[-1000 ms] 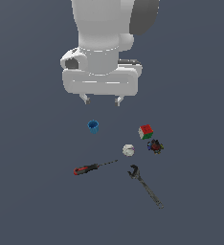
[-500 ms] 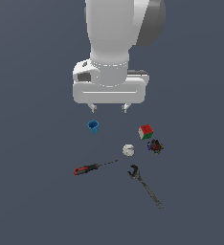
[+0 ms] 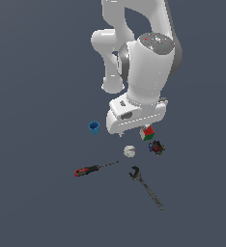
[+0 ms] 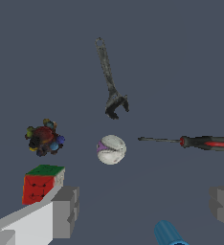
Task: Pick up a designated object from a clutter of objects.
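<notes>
While unladen, claw (image 4: pixel 142 210) above clutter

The dark lump (image 3: pixel 156 147) with red, blue and green spots lies right of the middle in the exterior view, near the colour cube (image 3: pixel 147 133) and white ball (image 3: pixel 129 151).

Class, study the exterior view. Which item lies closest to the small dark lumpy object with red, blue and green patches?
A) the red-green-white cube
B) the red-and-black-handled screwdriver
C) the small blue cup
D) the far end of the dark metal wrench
A: the red-green-white cube sits just beside the small dark lumpy object with red, blue and green patches; the small blue cup, red-and-black-handled screwdriver and dark metal wrench lie farther off.
</notes>
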